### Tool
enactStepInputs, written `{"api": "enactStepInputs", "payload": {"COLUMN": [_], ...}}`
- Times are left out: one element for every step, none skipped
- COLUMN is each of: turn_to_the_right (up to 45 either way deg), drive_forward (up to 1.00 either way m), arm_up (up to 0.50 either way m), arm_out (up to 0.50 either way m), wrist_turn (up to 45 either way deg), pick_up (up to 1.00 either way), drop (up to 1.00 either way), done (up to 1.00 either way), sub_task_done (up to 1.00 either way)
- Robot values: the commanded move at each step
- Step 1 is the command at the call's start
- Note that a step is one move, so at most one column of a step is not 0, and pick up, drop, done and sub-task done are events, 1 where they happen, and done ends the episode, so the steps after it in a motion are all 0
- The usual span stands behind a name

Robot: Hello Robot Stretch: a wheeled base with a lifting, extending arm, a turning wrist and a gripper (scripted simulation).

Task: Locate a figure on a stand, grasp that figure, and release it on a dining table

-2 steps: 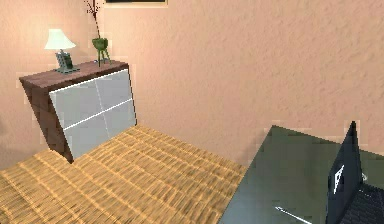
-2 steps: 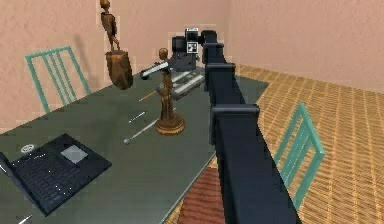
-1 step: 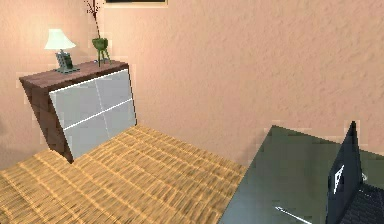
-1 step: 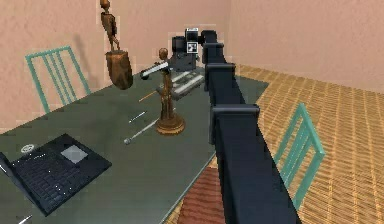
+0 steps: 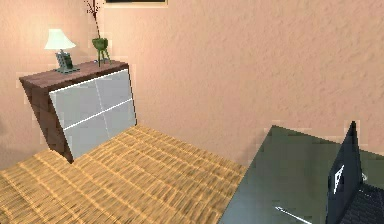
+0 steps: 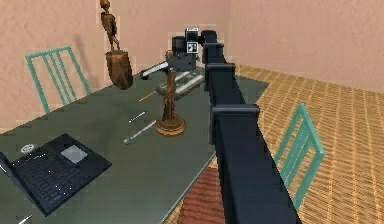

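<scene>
**A:** What lies ahead of the robot?

**B:** Forward view: a cabinet (image 5: 85, 100) stands against a pink wall, on a woven rug (image 5: 130, 175). On its top are a lamp (image 5: 60, 45) and a green vase (image 5: 100, 48) with twigs. At the lower right is a corner of the dark table (image 5: 285, 175), with a laptop (image 5: 345, 178) near its edge, lid up.

**A:** And out to the side?

**B:** Arm side view: the same dark table runs across the picture, with the laptop at the lower left and teal chairs (image 6: 55, 75) on both sides. The arm (image 6: 235, 130) reaches out over the tabletop. Its gripper (image 6: 172, 62) sits at the far end, right at the head of the figure (image 6: 170, 105).

**A:** Where exactly is the figure?

**B:** It is mid-table, upright on its round base, so it looks to be bearing its own weight. A taller statue (image 6: 115, 45) stands behind it near the far edge.

**A:** Are the jaws gripping it?

**B:** I cannot tell. The figure rests on a surface at the gripper, so it may be held or let go. Since it stands on the table, I judge the delivery to be at or near its last step.
</scene>
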Motion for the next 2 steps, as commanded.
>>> {"api": "enactStepInputs", "payload": {"turn_to_the_right": [0.0, 0.0], "drive_forward": [0.00, 0.00], "arm_up": [0.00, 0.00], "arm_out": [-0.10, 0.00], "wrist_turn": [0.0, 0.0], "pick_up": [0.00, 0.00], "drop": [0.00, 0.00], "done": [0.00, 1.00], "sub_task_done": [0.00, 0.00]}}
